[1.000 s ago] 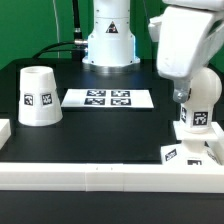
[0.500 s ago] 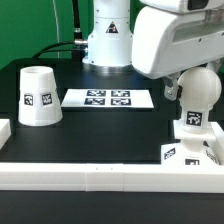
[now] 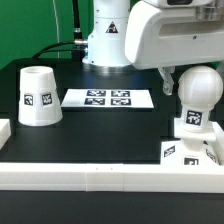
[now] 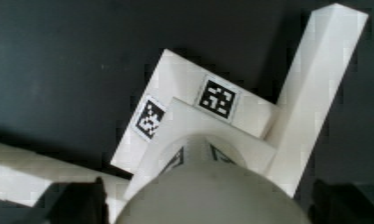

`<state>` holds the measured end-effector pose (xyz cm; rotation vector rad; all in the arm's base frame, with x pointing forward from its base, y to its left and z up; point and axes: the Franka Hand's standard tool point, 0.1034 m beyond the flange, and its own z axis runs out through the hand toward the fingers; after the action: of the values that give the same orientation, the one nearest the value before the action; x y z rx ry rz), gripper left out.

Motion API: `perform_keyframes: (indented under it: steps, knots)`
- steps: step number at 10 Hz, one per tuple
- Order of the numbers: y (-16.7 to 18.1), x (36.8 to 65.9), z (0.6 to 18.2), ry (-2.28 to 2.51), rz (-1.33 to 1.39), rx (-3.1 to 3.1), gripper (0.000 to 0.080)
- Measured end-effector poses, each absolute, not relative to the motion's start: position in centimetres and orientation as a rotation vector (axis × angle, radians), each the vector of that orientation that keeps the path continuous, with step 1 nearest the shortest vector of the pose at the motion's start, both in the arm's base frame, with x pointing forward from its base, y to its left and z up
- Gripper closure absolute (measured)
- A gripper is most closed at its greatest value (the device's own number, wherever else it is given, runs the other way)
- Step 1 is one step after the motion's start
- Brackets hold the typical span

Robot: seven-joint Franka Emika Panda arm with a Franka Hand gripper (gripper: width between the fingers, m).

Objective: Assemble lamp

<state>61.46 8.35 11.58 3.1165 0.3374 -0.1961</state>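
The ball-shaped bulb (image 3: pixel 200 92) stands upright on the squat base (image 3: pixel 186 153) at the exterior view's right, next to the front rail. My gripper (image 3: pixel 195 76) hangs over the bulb's ball, with one grey finger (image 3: pixel 168 83) showing beside it. In the wrist view the bulb (image 4: pixel 210 185) fills the space between the fingers, with the fingers against both sides, so the gripper (image 4: pixel 205 216) is closed on it. The tagged base (image 4: pixel 187 108) shows beyond the bulb. The cup-like shade (image 3: pixel 38 97) stands apart at the exterior view's left.
The marker board (image 3: pixel 108 98) lies flat in the middle of the black table. A long white rail (image 3: pixel 100 173) runs along the front, and rail blocks (image 4: pixel 319 85) flank the base. The arm's pedestal (image 3: pixel 108 45) stands at the back.
The wrist has turned over the bulb and the arm's body has swung toward the exterior view's left, uncovering more of the ball. The bulb's tag has turned toward the exterior view's left; the shade has not moved.
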Motion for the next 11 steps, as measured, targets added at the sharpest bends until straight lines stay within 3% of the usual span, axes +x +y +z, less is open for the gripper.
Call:
perform_keyframes:
  steps: [1,3,5,9,11]
  knots:
    - [8.4,61.5,11.6,0.274,-0.196,3.121,0.0231]
    - [8.4,61.4,11.5,0.247,-0.197,3.122,0.0122]
    - [8.3,61.4,11.6,0.255,-0.196,3.121,0.0105]
    - [4.7,57.7,15.0,0.341,-0.245,3.135,0.0101]
    - [3.9,57.1,15.1,0.333,-0.251,3.135,0.0101]
